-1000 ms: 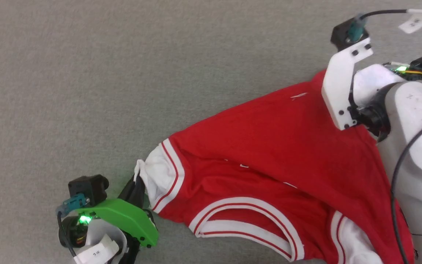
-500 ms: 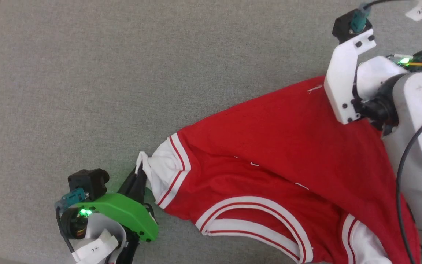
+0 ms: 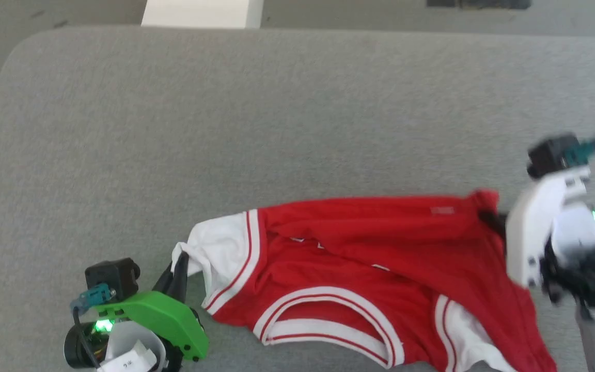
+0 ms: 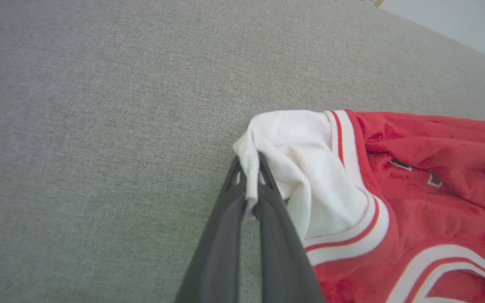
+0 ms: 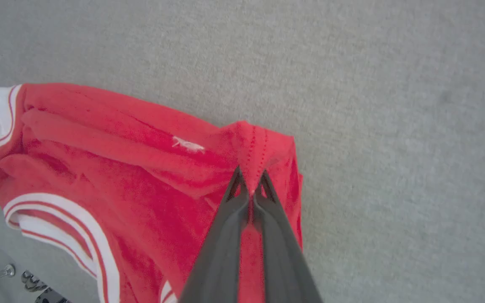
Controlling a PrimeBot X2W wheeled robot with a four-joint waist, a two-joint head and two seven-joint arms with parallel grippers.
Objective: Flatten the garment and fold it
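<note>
On the grey table (image 3: 225,103), around five o'clock, the garment (image 3: 380,248) lies rumpled, not yet flat. The left gripper (image 4: 249,170) pinches its white sleeve (image 4: 310,168) at eight o'clock; the right gripper (image 5: 251,183) is clamped on a red corner at three o'clock. Flattening and folding both remain.

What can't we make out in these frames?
- Garment: head view's bottom edge cuts off its lower right part.
- Right gripper: in the head view, motion blur and its white bracket hide the fingertips.
- Print: left wrist view, folded under red cloth; only slivers show, unreadable.
- Dark object: head view's top edge, cut off and blurred.
</note>
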